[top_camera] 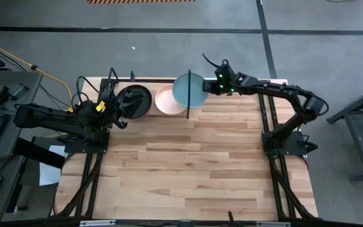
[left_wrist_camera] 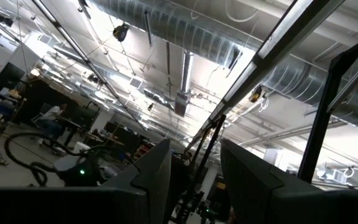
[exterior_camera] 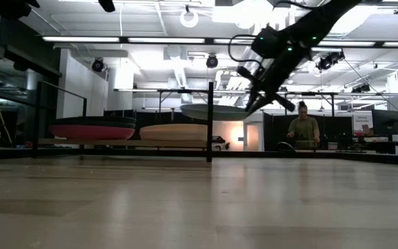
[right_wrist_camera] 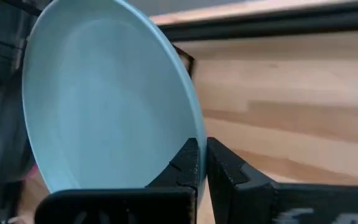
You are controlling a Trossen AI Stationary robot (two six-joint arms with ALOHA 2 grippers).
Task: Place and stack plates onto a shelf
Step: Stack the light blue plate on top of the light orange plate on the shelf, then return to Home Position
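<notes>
From above, the right gripper (top_camera: 210,86) pinches the rim of the light grey-green plate (top_camera: 188,90) over the shelf (top_camera: 188,94), partly above the pale peach plate (top_camera: 166,101), while the left gripper (top_camera: 120,108) sits by the black plate (top_camera: 135,101). At table height, the held plate (exterior_camera: 216,111) hangs above the peach one (exterior_camera: 175,131), clear of it. The right wrist view shows fingers (right_wrist_camera: 191,163) clamped on the rim (right_wrist_camera: 188,112); the left wrist view shows its fingers (left_wrist_camera: 160,171) parted, holding nothing.

Four plates (top_camera: 188,90), one shelf (top_camera: 188,94), two arms (top_camera: 55,118)
</notes>
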